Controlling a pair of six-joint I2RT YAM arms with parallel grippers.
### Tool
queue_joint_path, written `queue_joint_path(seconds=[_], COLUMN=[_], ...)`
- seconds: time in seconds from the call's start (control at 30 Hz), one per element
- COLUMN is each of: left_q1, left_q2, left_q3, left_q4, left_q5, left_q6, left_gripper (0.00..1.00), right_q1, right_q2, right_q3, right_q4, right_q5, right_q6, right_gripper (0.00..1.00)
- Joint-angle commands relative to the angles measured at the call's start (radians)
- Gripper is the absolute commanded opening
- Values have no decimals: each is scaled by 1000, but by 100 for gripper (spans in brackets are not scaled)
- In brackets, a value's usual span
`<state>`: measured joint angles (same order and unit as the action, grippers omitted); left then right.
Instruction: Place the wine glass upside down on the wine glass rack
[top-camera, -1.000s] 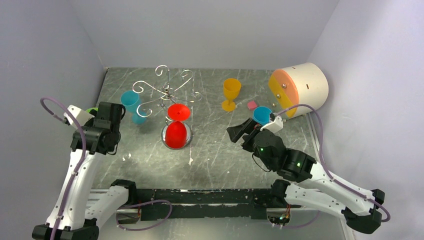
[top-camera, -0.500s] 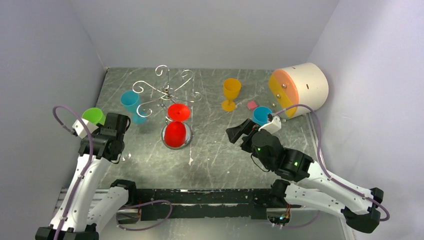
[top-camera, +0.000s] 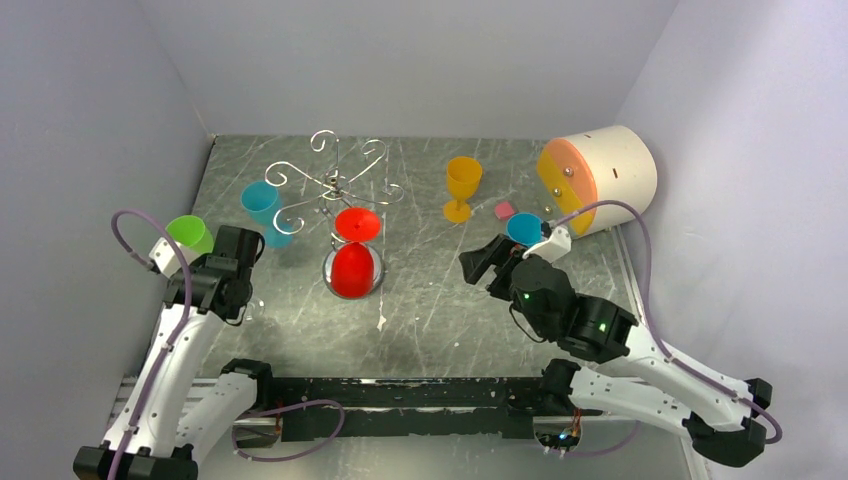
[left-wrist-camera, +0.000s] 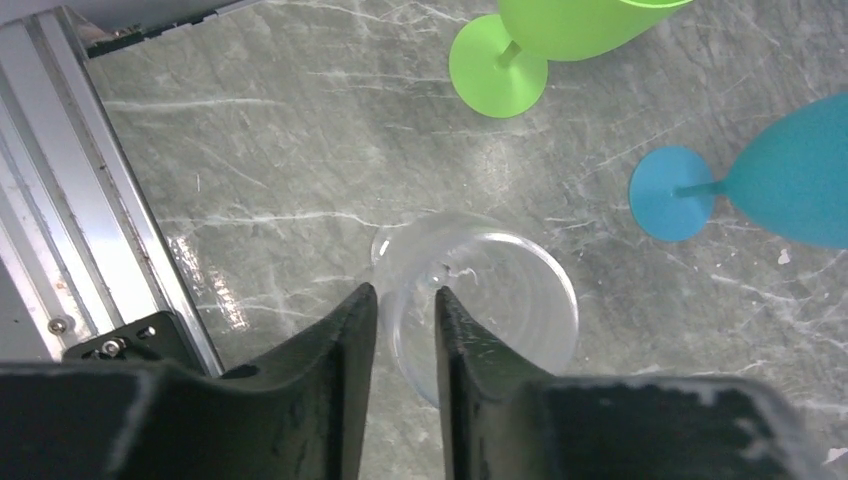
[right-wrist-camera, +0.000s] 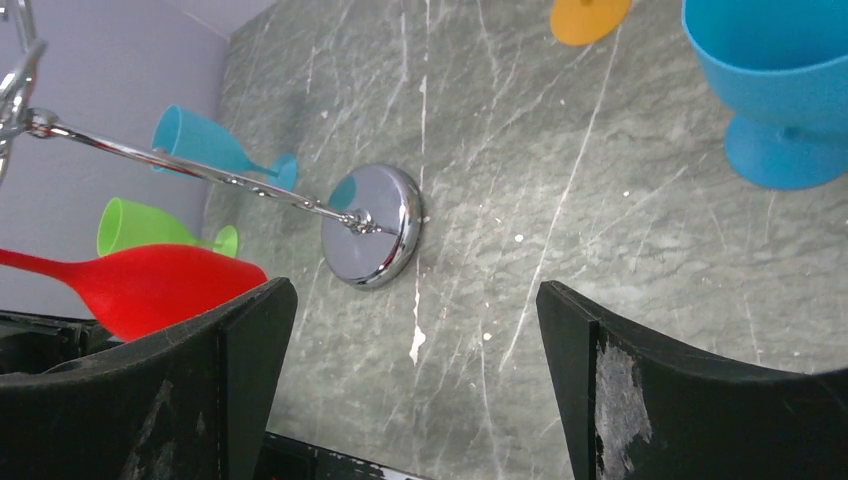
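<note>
The wine glass rack (top-camera: 335, 183) is a silver wire stand with curled arms at the back middle; its round shiny base (right-wrist-camera: 373, 238) shows in the right wrist view. A red wine glass (top-camera: 352, 268) hangs upside down on it. My left gripper (left-wrist-camera: 403, 295) is closing on the rim of a clear wine glass (left-wrist-camera: 520, 300), one finger inside the bowl and one outside, left of the rack and low over the table (top-camera: 232, 295). My right gripper (right-wrist-camera: 410, 330) is open and empty, right of the rack (top-camera: 480, 262).
A green glass (top-camera: 187, 232) and a teal glass (top-camera: 262, 203) stand left of the rack. An orange glass (top-camera: 462, 185), a blue cup (top-camera: 523, 230), a small pink piece (top-camera: 503, 210) and a white drum with an orange face (top-camera: 600, 178) are at the right.
My left arm has moved down. My right arm has shifted slightly and stays open.
</note>
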<state>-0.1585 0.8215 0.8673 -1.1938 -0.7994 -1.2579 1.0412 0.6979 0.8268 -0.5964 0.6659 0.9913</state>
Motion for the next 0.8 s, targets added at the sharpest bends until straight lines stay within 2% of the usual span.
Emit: queue_joint_path(seconds=[0.0,0.17,0.4,0.6,0.77], left_q1=[9,9,10,8,8], left_q2=[-20,-49,-131,-240,-304], left_q3=[16,63,151,230,301], left_q4=[-18,-58,-120,-70,-43], left_q5=[5,-2,2,25,-9], left_q6=[-11,-8,-8,69,93], left_gripper=[28,7,7,7,7], right_q1=[-3,-3,-3,-3,-3], right_q2=[-36,-58,12,133,207], right_q3=[39,48,151,287,381], right_q4=[8,92,120,139,170], right_q5=[25,-96,-226,-297,-312], right_q6=[-123,-280,-391,-444,-470], right_gripper=[95,95,91,89,86])
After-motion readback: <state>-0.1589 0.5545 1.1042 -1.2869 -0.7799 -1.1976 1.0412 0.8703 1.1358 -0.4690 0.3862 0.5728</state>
